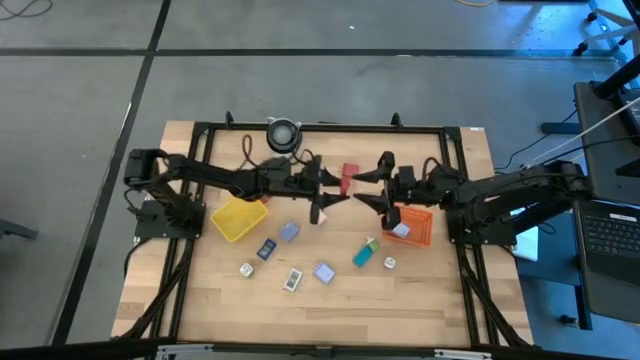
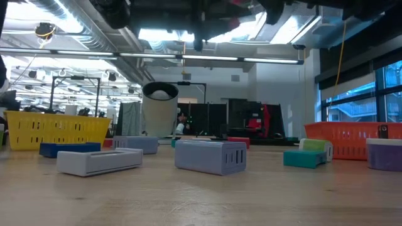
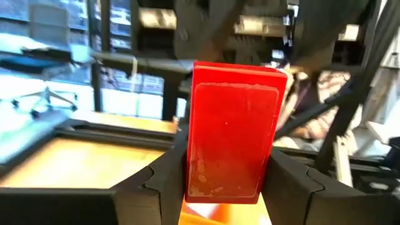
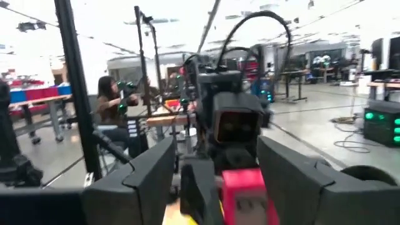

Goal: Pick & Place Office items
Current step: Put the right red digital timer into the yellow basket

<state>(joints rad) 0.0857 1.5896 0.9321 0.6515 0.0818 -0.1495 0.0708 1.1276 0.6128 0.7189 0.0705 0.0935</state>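
Your left claw (image 1: 335, 185) grips one red block (image 3: 231, 134), held high above the surface (image 1: 220, 290) between the two arms. Your right claw (image 1: 372, 185) faces it with fingers spread wide, touching nothing. You have about ten loose office items (image 1: 322, 272) on the wood and one white piece in the orange tray (image 1: 420, 228). The low view shows the white-and-grey cylinder (image 2: 159, 110) upright behind them, beside the yellow tray (image 2: 53, 130).

Grey floor (image 1: 300, 25) upper frame; ceiling light strips (image 2: 207, 58) across top; window (image 2: 358, 103) right; laptop (image 1: 610, 235) far right.
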